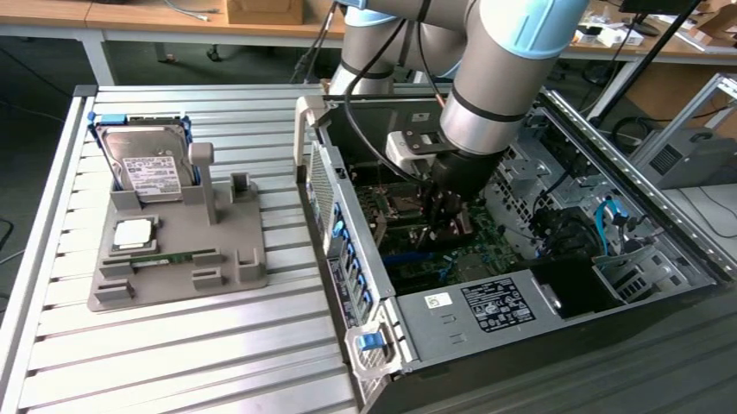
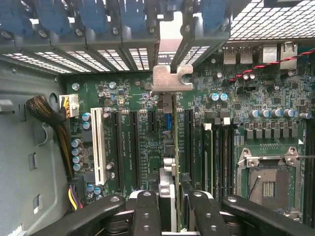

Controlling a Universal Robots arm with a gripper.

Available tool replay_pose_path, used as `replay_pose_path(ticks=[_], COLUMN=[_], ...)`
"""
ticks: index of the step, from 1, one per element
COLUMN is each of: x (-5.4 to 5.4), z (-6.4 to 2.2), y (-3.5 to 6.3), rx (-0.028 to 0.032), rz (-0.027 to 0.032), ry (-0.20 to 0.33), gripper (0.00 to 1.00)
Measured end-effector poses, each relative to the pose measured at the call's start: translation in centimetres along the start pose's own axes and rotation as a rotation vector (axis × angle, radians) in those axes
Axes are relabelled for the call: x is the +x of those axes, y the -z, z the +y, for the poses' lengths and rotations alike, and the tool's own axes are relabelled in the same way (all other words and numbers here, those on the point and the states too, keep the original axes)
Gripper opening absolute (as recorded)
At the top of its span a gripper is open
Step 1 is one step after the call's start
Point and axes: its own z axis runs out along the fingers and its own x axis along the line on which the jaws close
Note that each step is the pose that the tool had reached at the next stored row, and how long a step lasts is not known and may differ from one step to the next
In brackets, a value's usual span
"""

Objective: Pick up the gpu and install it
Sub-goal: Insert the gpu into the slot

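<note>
The black fingers (image 2: pixel 170 209) stand partly open and are closed onto the gpu (image 2: pixel 167 142), a thin dark circuit card with a silvery metal end bracket, seen edge-on between the two inner finger pads (image 2: pixel 146 212). The card runs from the fingers toward the rear wall of the case, and its bracket's notched tab (image 2: pixel 172 78) sits short of the row of blue slot clips (image 2: pixel 93 14). It stands upright over the green motherboard (image 2: pixel 236 123), in line with one of the long dark expansion slots; whether its lower edge is already seated in the slot is hard to judge from this angle.

In the exterior view the grey and light-blue robot arm (image 1: pixel 507 60) reaches down into the open black computer case (image 1: pixel 461 328), and the fingers (image 1: pixel 447 216) are deep between the case walls. Room is tight there: the white slot (image 2: pixel 99 145) and dark slots lie on one side of the card, the memory slots and silver processor socket (image 2: pixel 268 177) on the other.

On the ribbed metal surface (image 1: pixel 173 345), well apart at the exterior view's left, a grey holder (image 1: pixel 185 259) carries a silver hard drive with a white label (image 1: pixel 150 168) and a narrow green memory stick (image 1: pixel 173 256). The arm hides part of the case interior.
</note>
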Motion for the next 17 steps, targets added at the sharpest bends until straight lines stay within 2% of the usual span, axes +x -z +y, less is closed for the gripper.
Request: replay_pose_path(ticks=[7, 13, 17], x=[0.0, 0.0, 0.0], z=[0.18, 1.58, 2.23], y=[0.0, 0.01, -0.01], rx=[0.0004, 0.0071, 0.0083], rz=[0.0007, 0.0002, 0.0001], ry=[-0.03, -0.03, -0.03], gripper=[0.27, 0.27, 0.27])
